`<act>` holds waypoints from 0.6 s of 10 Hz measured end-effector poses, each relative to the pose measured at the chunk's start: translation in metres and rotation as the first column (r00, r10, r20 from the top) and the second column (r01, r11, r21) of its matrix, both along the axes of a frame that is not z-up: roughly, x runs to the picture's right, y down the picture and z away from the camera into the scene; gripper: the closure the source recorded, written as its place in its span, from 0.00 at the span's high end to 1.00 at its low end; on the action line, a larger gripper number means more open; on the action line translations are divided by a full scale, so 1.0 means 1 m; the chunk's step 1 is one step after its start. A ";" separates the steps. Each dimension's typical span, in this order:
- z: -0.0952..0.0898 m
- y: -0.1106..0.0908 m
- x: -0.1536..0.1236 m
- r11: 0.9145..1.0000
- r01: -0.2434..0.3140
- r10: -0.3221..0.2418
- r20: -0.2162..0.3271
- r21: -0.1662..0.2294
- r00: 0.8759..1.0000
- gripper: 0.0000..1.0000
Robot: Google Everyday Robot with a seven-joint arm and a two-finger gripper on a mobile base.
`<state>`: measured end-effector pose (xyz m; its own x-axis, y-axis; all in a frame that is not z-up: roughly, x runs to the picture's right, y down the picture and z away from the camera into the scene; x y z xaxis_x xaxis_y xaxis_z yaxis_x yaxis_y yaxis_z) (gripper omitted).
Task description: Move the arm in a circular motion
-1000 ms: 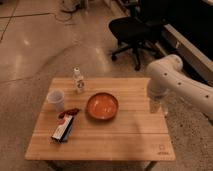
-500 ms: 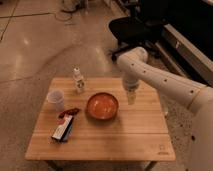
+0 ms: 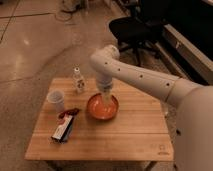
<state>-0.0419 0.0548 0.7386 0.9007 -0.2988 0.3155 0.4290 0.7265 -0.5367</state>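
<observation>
While the large glossy white tubular robot arm (image 3: 142, 80) reaches from the right edge to the frame's centre, its pale end effector (image 3: 106, 94) hangs well above the round orange bowl (image 3: 98, 113); how wide it stands cannot be told. Further left on the pale wooden tabletop (image 3: 132, 137) stand a small clear bottle (image 3: 78, 80) and a white cup (image 3: 56, 100).

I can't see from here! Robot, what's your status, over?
Gripper high over the orange bowl. Arm bent over the table. Bottle and cup nearby.
</observation>
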 end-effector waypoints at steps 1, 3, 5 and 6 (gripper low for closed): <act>-0.015 0.012 -0.010 1.000 0.028 -0.028 0.038 -0.005 0.999 0.65; -0.056 0.049 -0.021 0.995 0.103 -0.101 0.124 -0.014 0.987 0.65; -0.090 0.081 -0.007 0.987 0.159 -0.154 0.170 -0.022 0.973 0.65; -0.105 0.092 0.007 0.986 0.167 -0.160 0.179 -0.028 0.971 0.65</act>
<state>-0.0346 0.1473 0.6339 0.7702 -0.4202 0.4799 0.6303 0.6171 -0.4711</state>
